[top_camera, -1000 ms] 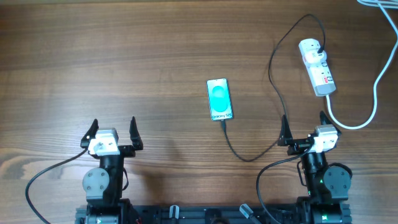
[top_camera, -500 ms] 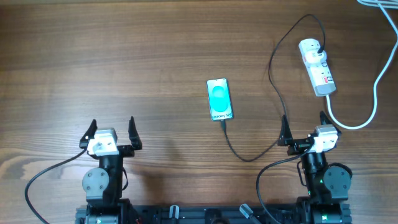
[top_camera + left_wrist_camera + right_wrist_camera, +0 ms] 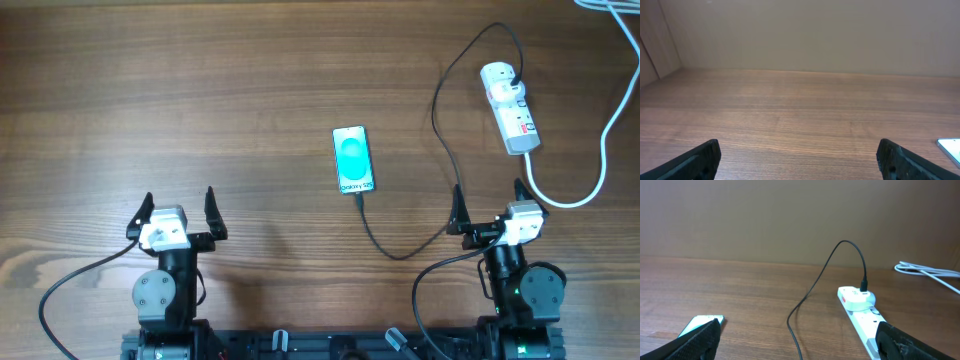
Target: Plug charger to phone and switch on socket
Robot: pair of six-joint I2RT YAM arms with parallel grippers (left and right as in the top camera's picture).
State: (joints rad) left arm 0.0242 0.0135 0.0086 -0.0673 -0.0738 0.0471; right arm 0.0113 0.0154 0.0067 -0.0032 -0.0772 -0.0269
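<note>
Wooden table point(image 3: 200, 90), white plug point(image 3: 497, 74) in socket point(image 3: 521, 128)

Wooden table point(image 3: 150, 80) with teal phone point(image 3: 353, 160), looping black charger point(image 3: 434, 110), white socket point(image 3: 509, 108), thick white cord point(image 3: 604, 150)

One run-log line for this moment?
left gripper: open, empty | right gripper: open, empty | thin black charger cable: tip at teal-screen smartphone | white power strip: untouched

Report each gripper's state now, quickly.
Left gripper: open, holding nothing.
Right gripper: open, holding nothing.
</note>
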